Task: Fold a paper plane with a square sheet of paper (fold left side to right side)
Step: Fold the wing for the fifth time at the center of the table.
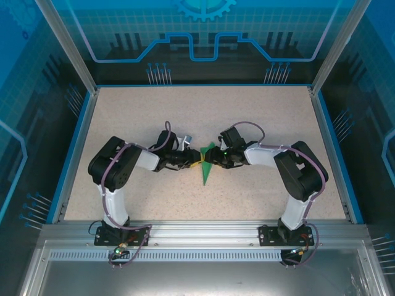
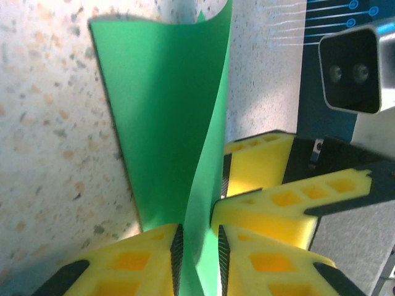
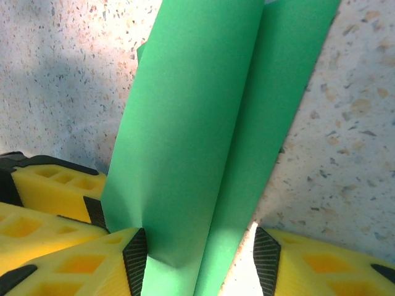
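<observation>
First, left arm [image 1: 114, 166]: black and white, its base at the near edge of the table [image 1: 154, 117], elbow out to the left, forearm reaching in toward the middle.
Left gripper [image 2: 199, 246]: yellow fingers with black pads, drawn close together. In its own wrist view, the pads are closing on a standing flap of the green paper between them.
Square sheet of paper [image 1: 206, 165]: bright green, folded into a narrow shape at the middle of the speckled table, between the two grippers, with its point toward the near edge. From the left wrist, one layer lies low against the table while another flap rises off it and curls over at the far end.
Crease: from the right wrist, a long fold runs the length of the paper, with one panel raised above the other.
Right gripper [image 3: 200, 259]: jaws apart, straddling the end of the paper. One pad [image 3: 136, 259] touches the paper's edge. A sliver of bare table seems to show between the paper and the other pad, though the view is too tight to be sure.
Spacing: the two pairs of yellow fingers sit just beside one another at the paper.
Grey camera block [image 2: 355, 68]: two dark lenses, above the right gripper's fingers in the left wrist view.
Right arm [image 1: 299, 172]: mirrors the left, elbow out to the right, forearm reaching in.
</observation>
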`<state>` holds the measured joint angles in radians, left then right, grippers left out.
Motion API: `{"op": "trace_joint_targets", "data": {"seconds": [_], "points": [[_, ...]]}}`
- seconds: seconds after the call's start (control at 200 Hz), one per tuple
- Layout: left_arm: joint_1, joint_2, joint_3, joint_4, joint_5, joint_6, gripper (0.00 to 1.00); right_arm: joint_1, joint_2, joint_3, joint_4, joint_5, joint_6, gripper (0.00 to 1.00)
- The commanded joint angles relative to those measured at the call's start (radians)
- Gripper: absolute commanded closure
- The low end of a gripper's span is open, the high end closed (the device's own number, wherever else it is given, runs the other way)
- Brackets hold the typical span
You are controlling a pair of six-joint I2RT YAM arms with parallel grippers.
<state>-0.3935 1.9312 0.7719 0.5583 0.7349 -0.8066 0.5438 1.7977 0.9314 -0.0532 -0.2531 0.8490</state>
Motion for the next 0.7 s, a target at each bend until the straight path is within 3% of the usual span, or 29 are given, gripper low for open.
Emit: {"op": "trace_joint_targets", "data": {"seconds": [0.0,0.16,0.305,0.53,0.695], "points": [[0.007,0.03,0.033,-0.001,0.024,0.021,0.84,0.018,0.039,0.009,-0.053,0.002,-0.01,0.47],[0.007,0.044,0.04,-0.006,0.02,0.03,0.97,0.01,-0.004,0.026,-0.061,-0.003,-0.029,0.44],[0.007,0.046,0.044,-0.012,0.022,0.041,1.0,-0.025,-0.072,0.04,-0.079,-0.001,-0.046,0.39],[0.007,0.045,0.052,-0.025,0.027,0.049,1.0,-0.061,-0.08,0.04,0.0,-0.053,-0.004,0.13],[0.008,0.045,0.056,-0.034,0.026,0.054,1.0,-0.068,-0.043,0.074,0.03,-0.081,0.012,0.02]]}}
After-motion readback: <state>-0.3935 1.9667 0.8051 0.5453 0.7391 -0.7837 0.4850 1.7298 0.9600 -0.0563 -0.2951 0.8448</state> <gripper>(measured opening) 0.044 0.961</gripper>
